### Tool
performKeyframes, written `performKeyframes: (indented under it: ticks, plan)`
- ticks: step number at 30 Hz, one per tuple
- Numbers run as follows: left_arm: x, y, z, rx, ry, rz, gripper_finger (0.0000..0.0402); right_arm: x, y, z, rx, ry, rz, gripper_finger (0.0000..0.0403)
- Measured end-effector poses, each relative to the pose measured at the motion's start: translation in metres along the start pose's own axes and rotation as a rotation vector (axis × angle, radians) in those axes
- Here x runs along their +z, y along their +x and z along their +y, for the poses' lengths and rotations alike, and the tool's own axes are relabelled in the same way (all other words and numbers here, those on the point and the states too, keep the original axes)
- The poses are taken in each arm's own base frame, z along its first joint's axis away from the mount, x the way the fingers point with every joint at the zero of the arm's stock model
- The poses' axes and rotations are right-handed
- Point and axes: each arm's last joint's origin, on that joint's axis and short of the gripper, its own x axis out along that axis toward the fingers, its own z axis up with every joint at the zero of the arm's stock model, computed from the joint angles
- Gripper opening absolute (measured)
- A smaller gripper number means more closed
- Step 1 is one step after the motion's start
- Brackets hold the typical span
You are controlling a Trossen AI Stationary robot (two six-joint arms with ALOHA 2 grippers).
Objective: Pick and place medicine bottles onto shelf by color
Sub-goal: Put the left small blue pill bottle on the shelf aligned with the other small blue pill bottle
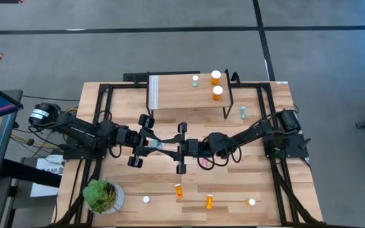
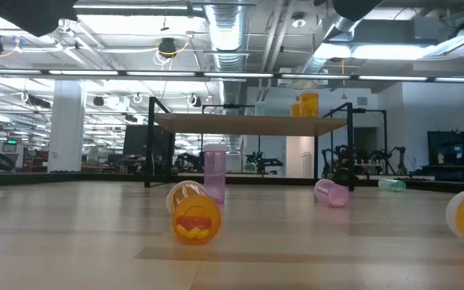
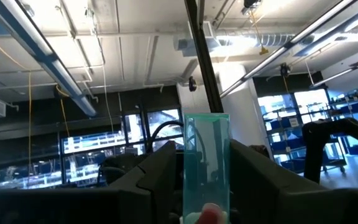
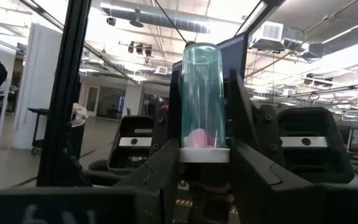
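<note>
A pale green bottle [image 4: 204,99] sits between both grippers above the table's centre, at six o'clock from the shelf [image 1: 189,96]. The right gripper [image 4: 205,158] clamps it near its white cap; the left gripper [image 3: 206,171] flanks its other end, but whether it grips I cannot tell. Two orange bottles [image 1: 216,77] and a green one [image 1: 195,80] stand on the shelf. More bottles lie toward six o'clock, a plant [image 1: 102,196] at seven. No writing is readable.
</note>
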Motion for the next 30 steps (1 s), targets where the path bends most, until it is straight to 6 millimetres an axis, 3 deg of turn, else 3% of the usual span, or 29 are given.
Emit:
performKeyframes:
  ticks: [13, 22, 30]
  plan:
    - [0.0, 0.0, 0.001, 0.019, 0.0, 0.006, 0.0212, -0.005, 0.0, 0.001, -0.015, -0.012, 0.054, 0.0125]
    - [0.02, -0.005, 0.003, 0.014, 0.018, 0.044, 0.0218, -0.013, -0.001, 0.002, -0.043, -0.031, 0.147, 0.0127]
    - [0.035, -0.019, 0.005, 0.076, 0.011, 0.229, 0.0215, -0.023, -0.004, 0.007, -0.088, -0.064, 0.273, 0.0128]
